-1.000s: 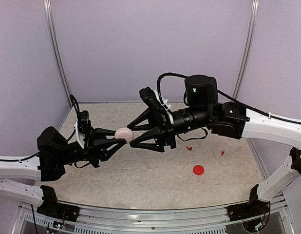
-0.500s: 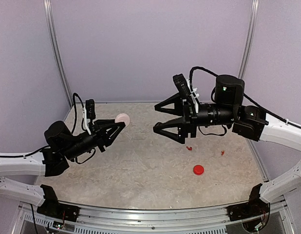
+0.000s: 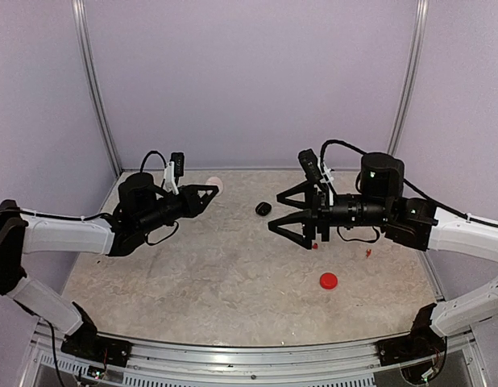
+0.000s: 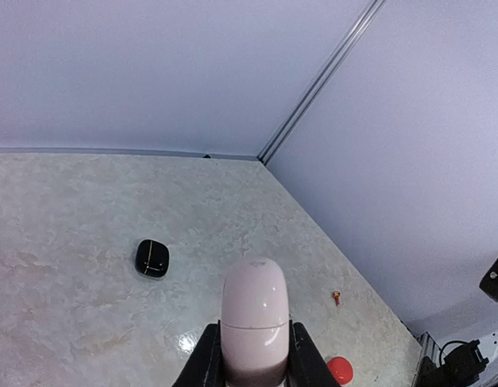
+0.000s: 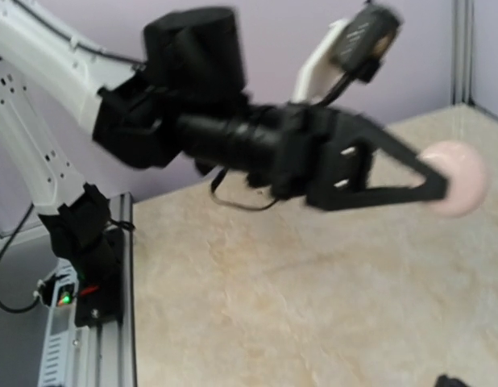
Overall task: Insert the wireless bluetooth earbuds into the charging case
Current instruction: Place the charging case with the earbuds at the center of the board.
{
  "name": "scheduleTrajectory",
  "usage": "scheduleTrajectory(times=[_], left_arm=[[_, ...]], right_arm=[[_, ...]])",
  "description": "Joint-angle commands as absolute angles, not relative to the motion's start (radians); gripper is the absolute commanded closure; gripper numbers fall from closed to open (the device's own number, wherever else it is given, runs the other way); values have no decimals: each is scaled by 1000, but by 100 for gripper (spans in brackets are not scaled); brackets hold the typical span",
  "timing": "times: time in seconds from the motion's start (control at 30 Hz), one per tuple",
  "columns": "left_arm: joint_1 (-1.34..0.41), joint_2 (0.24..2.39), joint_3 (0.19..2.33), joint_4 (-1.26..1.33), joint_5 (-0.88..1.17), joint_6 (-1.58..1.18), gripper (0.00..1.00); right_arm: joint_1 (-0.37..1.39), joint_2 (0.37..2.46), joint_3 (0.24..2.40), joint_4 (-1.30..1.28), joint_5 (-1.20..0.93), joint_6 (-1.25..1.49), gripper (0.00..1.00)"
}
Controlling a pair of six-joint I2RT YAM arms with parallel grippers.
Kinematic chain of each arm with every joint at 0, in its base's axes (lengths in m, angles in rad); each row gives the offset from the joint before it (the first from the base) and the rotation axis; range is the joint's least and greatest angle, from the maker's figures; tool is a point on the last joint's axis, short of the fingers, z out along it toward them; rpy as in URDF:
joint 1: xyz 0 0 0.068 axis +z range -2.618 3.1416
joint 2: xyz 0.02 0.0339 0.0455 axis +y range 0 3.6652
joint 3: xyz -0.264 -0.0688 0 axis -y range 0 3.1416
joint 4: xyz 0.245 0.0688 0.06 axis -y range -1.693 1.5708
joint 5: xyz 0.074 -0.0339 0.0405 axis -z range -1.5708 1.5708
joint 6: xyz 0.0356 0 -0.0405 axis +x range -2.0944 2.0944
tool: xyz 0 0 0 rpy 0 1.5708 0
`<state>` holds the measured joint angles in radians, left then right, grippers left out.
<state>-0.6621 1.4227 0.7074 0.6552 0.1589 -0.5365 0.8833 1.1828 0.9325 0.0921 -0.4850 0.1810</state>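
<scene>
The left pincer (image 3: 202, 193) is squeezing together on the pink case (image 3: 214, 186). A second ago it was holding that case up in the middle, and the right pincer (image 3: 277, 214) was right up against it. Now the left pincer is carrying the pink case off toward the back wall, well above the table (image 3: 233, 298). In the left wrist view the pink case is sticking straight out past the pincer's tips. It is looking shut, with only a thin line across it.

The right pincer is standing wide apart now and is holding nothing. A second ago it was only partly apart, so it has been letting go and pulling back to the right.

The black case (image 3: 263, 209) is lying on the table just in front of the right pincer's tips. A red bud (image 3: 314, 245) is lying just under the right pincer, partly hiding behind its lower finger. The other red bud (image 3: 368, 253) is lying further right, beside the right arm. The red case (image 3: 328, 280) is sitting near both buds, on the near side of the right pincer.

So the shared work on the pink case is probably ending. Whether buds are sitting inside it cannot be seen. The red buds are still lying outside any case, so the job is not finishing yet. The right pincer is free and close, so it is probably getting ready to pick one up. They are tiny, so it will need a careful pinch.
</scene>
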Motion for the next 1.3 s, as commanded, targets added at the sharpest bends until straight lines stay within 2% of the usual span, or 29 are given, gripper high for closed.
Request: scheduleTrajectory(times=[0.0, 0.33, 0.37, 0.47, 0.8, 0.93, 1.17, 1.27], left_arm=[[-631, 1560, 830, 571, 200, -569, 100], [-577, 1947, 1088, 490, 296, -648, 100], [-575, 1983, 1106, 485, 297, -656, 98], [-571, 2052, 1177, 443, 301, -664, 94], [-551, 2246, 1367, 281, 291, -692, 91], [-551, 2266, 1410, 221, 256, -691, 80], [-554, 2229, 1410, 135, 201, -684, 51], [-554, 2191, 1390, 121, 186, -670, 43]], right_arm=[[854, 1170, 882, 180, -503, 231, 1], [790, 1151, 818, 211, -527, 268, 1], [782, 1151, 815, 209, -529, 270, 1], [765, 1160, 810, 199, -534, 278, 0], [701, 1177, 822, 85, -489, 299, 0], [689, 1172, 836, -23, -394, 309, 0], [682, 1164, 871, -218, -351, 322, 0], [682, 1169, 893, -310, -308, 329, 0]])
